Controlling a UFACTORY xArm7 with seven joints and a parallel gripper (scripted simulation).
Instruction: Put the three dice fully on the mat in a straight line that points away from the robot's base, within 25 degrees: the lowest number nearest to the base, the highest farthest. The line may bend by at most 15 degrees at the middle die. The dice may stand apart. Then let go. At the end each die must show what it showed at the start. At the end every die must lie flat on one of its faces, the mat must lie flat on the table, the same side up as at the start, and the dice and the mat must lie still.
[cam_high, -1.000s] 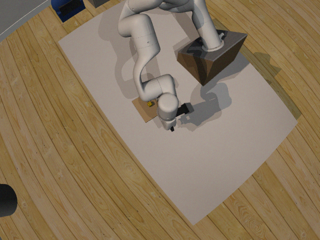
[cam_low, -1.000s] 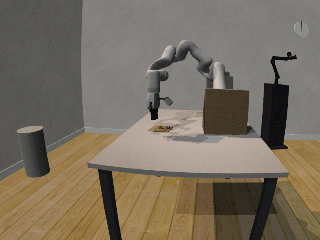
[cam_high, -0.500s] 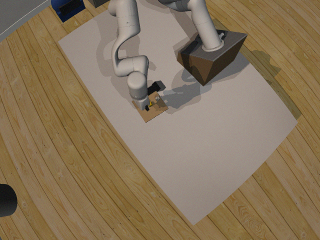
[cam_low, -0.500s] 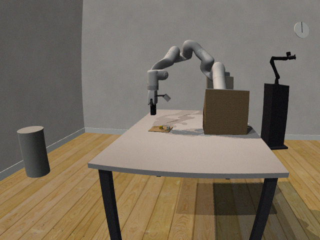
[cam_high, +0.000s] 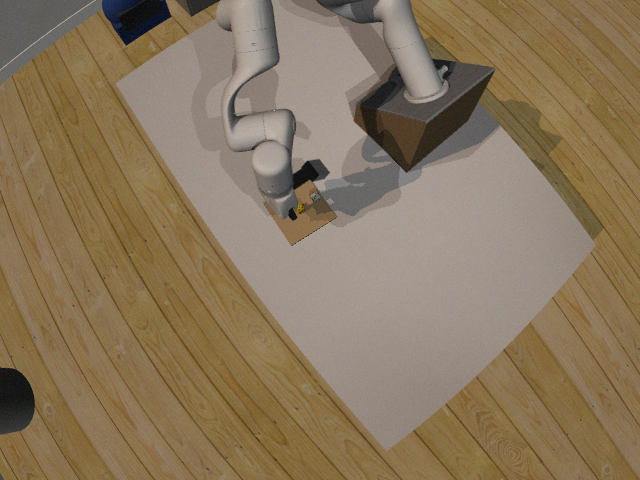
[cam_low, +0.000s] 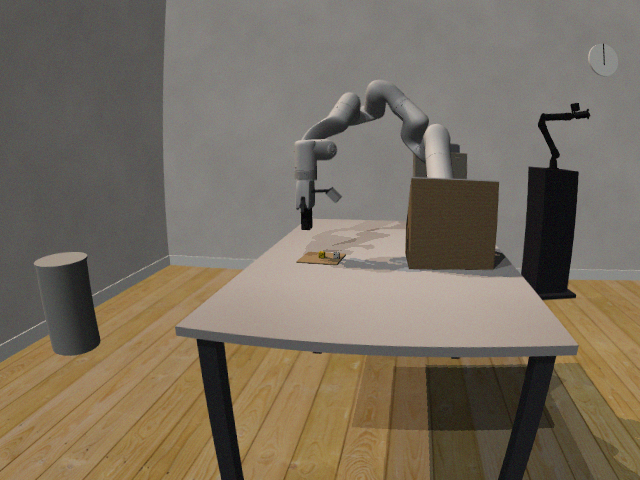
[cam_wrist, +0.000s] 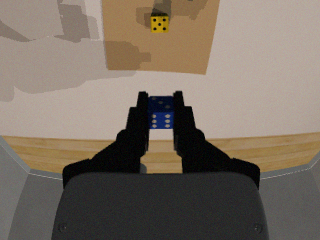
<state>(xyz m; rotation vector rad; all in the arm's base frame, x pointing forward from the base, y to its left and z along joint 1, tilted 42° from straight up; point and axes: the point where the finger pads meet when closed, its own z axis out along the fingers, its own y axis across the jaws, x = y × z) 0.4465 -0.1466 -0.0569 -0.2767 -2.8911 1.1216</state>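
Hand (cam_high: 292, 213) (cam_low: 306, 219) (cam_wrist: 160, 104), one, black-fingered: I have it pinching the blue die (cam_wrist: 161, 112) between its two fingers, raised above the surface (cam_high: 413, 289) (cam_low: 372, 299) (cam_wrist: 250, 75), at centre-left in the exterior view. Blue die: six pips on the side facing my wrist camera, three on the adjoining face, just below the middle of the wrist frame. Mat (cam_high: 294, 232) (cam_low: 310, 259) (cam_wrist: 130, 55), one, tan, lying flat on the surface; near the middle of the top view, upper part of the wrist view. Yellow die (cam_high: 300, 207) (cam_low: 321, 254) (cam_wrist: 159, 23), one, resting on the mat, five pips showing in the wrist view, top centre. White die (cam_high: 314, 196) (cam_low: 336, 255), one, also on the mat, near the yellow and to its right in the top and exterior views; its number is too small for me to read. Arm (cam_high: 272, 165) (cam_low: 305, 157), one, white, bent over from the upper part of the top view. Block (cam_high: 449, 124) (cam_low: 452, 224), one, brown-sided, beneath the arm's base, upper right in the top view.
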